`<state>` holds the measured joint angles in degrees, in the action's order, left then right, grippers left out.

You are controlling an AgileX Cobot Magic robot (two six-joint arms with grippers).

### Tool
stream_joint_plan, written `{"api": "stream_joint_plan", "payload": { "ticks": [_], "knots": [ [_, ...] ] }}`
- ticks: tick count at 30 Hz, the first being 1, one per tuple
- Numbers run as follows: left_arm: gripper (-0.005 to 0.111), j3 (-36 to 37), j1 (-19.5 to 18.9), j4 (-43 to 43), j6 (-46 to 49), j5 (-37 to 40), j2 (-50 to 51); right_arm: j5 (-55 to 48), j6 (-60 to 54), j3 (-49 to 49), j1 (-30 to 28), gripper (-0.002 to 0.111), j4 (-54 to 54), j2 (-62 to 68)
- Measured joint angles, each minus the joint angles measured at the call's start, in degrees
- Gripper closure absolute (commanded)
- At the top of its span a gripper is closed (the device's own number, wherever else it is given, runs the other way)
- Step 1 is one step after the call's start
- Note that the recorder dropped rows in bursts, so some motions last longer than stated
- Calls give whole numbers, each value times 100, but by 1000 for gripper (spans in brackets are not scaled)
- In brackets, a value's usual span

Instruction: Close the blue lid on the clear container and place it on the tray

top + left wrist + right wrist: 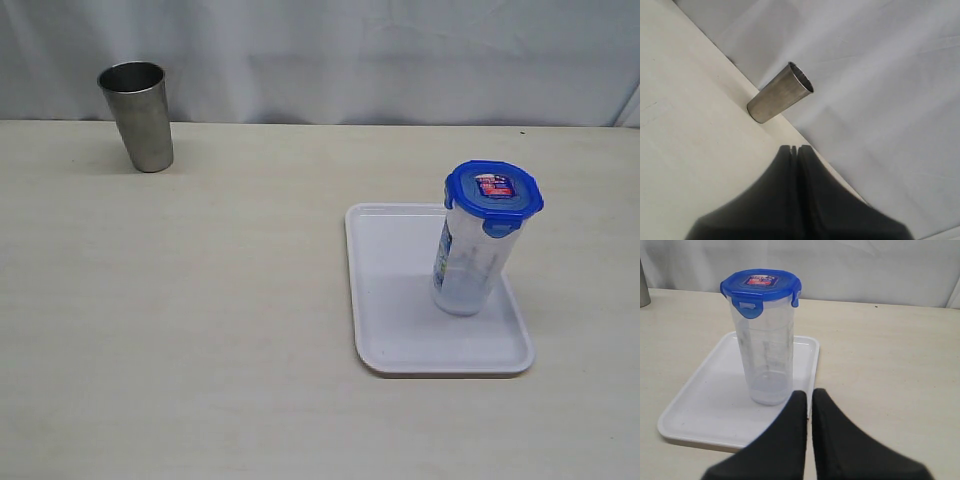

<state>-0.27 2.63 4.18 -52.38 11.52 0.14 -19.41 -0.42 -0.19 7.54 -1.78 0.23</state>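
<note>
The clear container stands upright on the white tray, toward its right side. The blue lid sits on top of it, flaps down, sticker up. In the right wrist view the clear container with the blue lid stands on the tray, a little beyond my right gripper, which is shut and holds nothing. My left gripper is shut and empty too, hovering over the table well short of the steel cup. Neither gripper appears in the exterior view.
A shiny grey steel cup stands at the back left of the table, seen also as the steel cup in the left wrist view. A pale cloth backdrop runs behind the far table edge.
</note>
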Motion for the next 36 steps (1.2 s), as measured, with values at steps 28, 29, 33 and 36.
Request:
{"api": "stream_joint_plan", "payload": {
  "ticks": [28,29,33,36],
  "knots": [
    [107,0,-35,43,5102,602,0,0,0,0,0,104,0,0],
    [107,0,-67,43,5113,602,0,0,0,0,0,104,0,0],
    [107,0,-388,43,5114,646,0,0,0,0,0,104,0,0],
    [107,0,-550,43,5114,659,0,0,0,0,0,104,0,0]
  ]
}}
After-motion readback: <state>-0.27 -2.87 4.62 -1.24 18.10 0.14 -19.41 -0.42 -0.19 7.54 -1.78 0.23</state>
